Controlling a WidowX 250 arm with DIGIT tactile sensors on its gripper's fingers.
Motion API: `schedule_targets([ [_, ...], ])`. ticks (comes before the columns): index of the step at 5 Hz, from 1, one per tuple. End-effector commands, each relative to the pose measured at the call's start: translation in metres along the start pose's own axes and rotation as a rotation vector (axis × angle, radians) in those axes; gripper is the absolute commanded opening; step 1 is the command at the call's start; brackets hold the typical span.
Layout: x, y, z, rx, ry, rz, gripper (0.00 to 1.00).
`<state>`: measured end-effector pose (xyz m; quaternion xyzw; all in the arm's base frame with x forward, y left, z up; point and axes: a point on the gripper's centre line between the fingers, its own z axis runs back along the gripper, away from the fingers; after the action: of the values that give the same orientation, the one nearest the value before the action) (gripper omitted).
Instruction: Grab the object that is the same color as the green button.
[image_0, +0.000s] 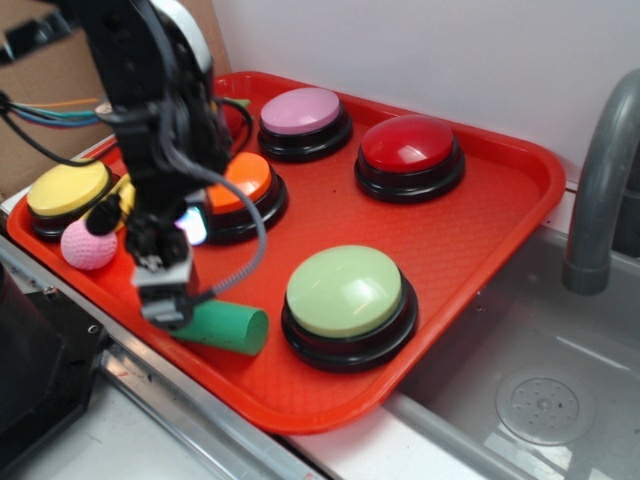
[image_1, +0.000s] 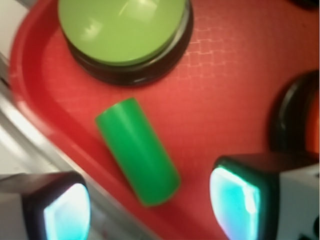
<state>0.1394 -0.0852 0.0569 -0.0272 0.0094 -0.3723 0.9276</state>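
Poised with pincer (image_1: 150, 210) spread wide over green cylinder (image_1: 137, 150) lying just beside pale-green button (image_0: 345, 292) on red tray (image_0: 480, 230)

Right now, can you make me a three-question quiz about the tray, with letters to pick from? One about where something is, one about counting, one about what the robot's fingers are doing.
1. Where does the green cylinder lie?
A. on top of the red button
B. on the red tray, beside the green button
C. in the sink

2. How many dome buttons are on the tray?
A. three
B. five
C. seven

3. What are the fingers doing?
A. standing apart above the cylinder, not squeezing it
C. squeezing the pink ball
B. pressing the yellow button

Answers:
1 B: the wrist view shows it flat on the tray next to the green dome.
2 B: yellow, orange, pink, red and green.
3 A: the wrist view shows red tray on both sides of the cylinder, with the open pads above it.
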Motion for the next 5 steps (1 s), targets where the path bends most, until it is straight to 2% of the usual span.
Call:
schedule_targets([
  [1,0.015,-0.001,-0.031,-0.02,-0.093,-0.081,1.0],
  [4,0.02,0.025,-0.033,0.017,-0.083,-0.005,1.0],
  [5,0.019,0.024,-0.036,0.02,-0.071,0.029,0.8],
])
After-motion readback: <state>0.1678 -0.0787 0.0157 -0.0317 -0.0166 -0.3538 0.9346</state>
